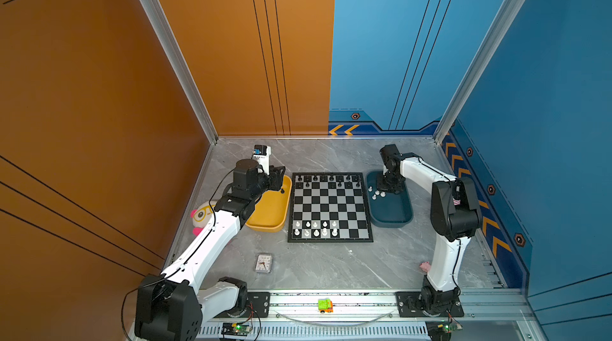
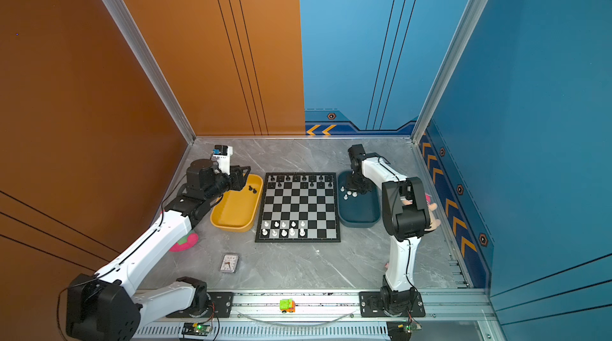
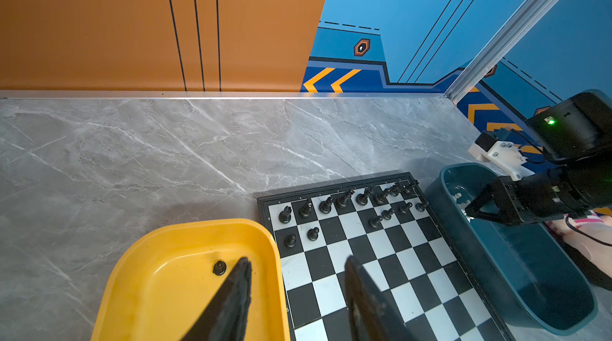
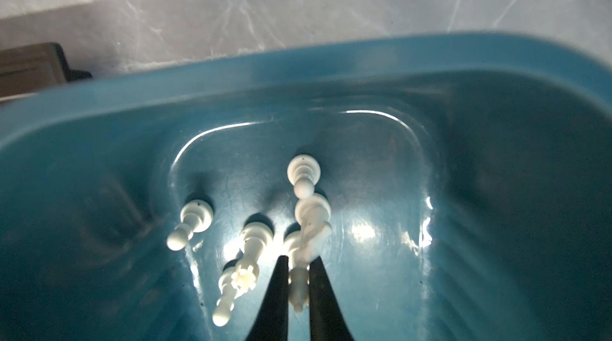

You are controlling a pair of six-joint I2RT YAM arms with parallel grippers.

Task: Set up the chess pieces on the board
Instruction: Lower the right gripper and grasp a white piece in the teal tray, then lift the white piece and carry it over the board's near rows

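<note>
The board lies mid-table. Black chess pieces fill its far rows and white chess pieces stand in the near rows on the left. My left gripper hangs open over the yellow tray's far end beside the board, with nothing between its fingers. A black pawn lies in that tray. My right gripper is down inside the teal tray, shut on a white piece. Several more white pieces lie around it.
A small clock lies on the marble in front of the board. A plush toy sits behind the left arm. A pink pig lies by the right arm's base, and a green toy car sits on the front rail.
</note>
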